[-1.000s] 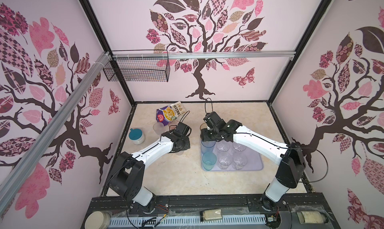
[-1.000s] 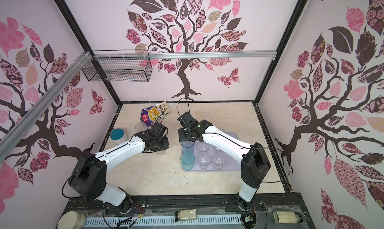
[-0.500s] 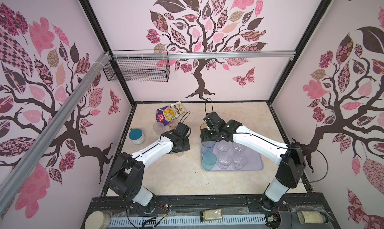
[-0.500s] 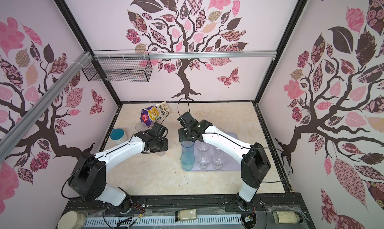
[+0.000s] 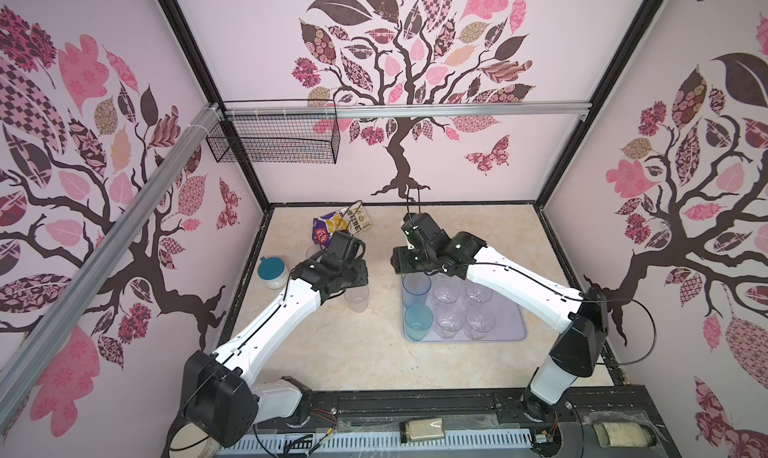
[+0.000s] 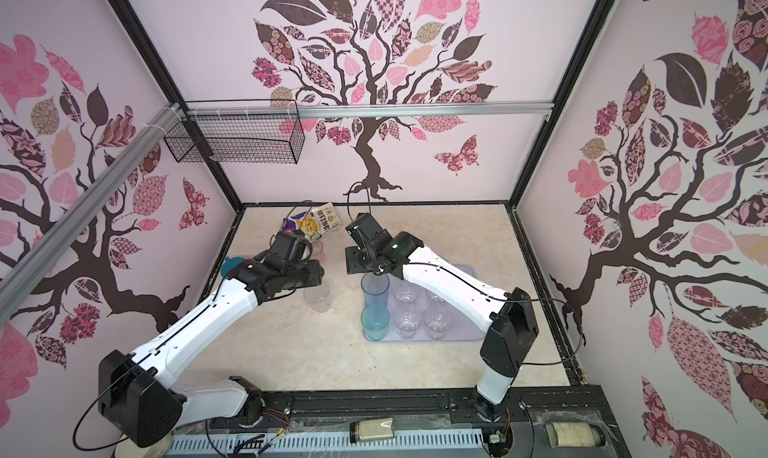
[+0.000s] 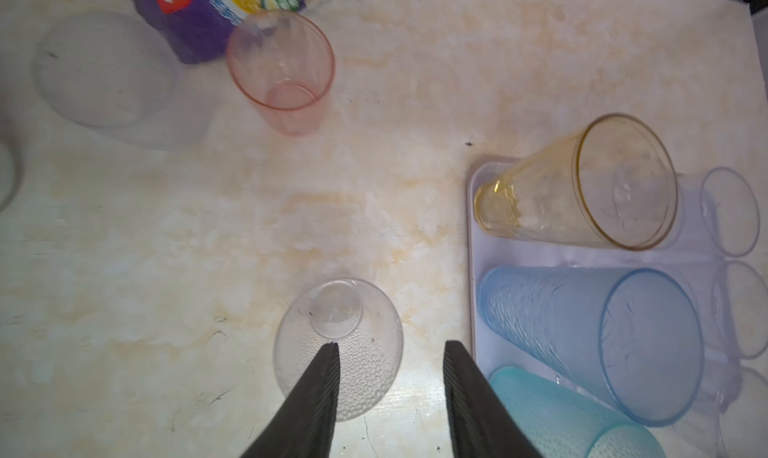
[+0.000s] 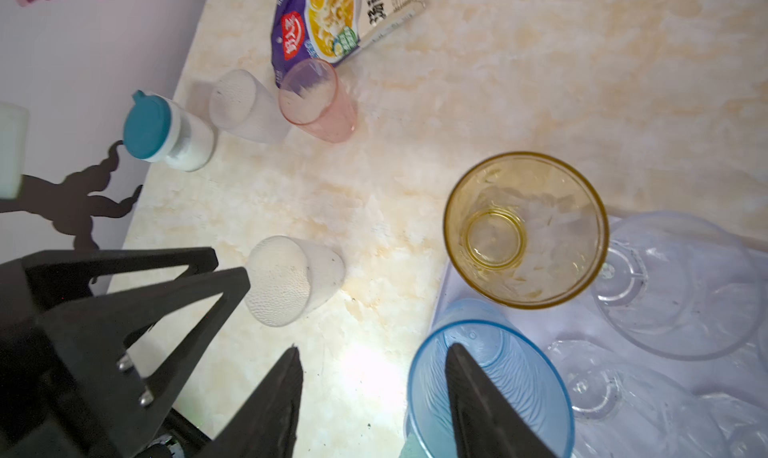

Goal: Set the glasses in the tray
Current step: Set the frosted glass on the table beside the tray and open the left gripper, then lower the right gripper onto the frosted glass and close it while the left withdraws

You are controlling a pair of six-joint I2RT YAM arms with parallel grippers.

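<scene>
Our left fingers (image 7: 316, 393) stand apart and grip nothing. One tip hangs over the mouth of a frosted dimpled tumbler (image 7: 361, 331) on the tabletop (image 5: 353, 352), just beside the tray (image 5: 509, 325). Our right fingers (image 8: 274, 406) are likewise spread and empty, one tip over the mouth of the tall blue tumbler (image 8: 528, 372) in the tray.

That flat, pale-lavender, round-cornered tray holds nine glasses: the blue one, a tall amber tumbler (image 8: 523, 231), a teal tumbler (image 5: 417, 320) and six clear ribbed tumblers (image 5: 448, 293).

Well apart from the tray stand a pink tumbler (image 7: 286, 69), a second frosted tumbler (image 8: 245, 106) and a white jar (image 8: 166, 131) with a teal lid, and a snack packet (image 8: 324, 23) lies near them.
</scene>
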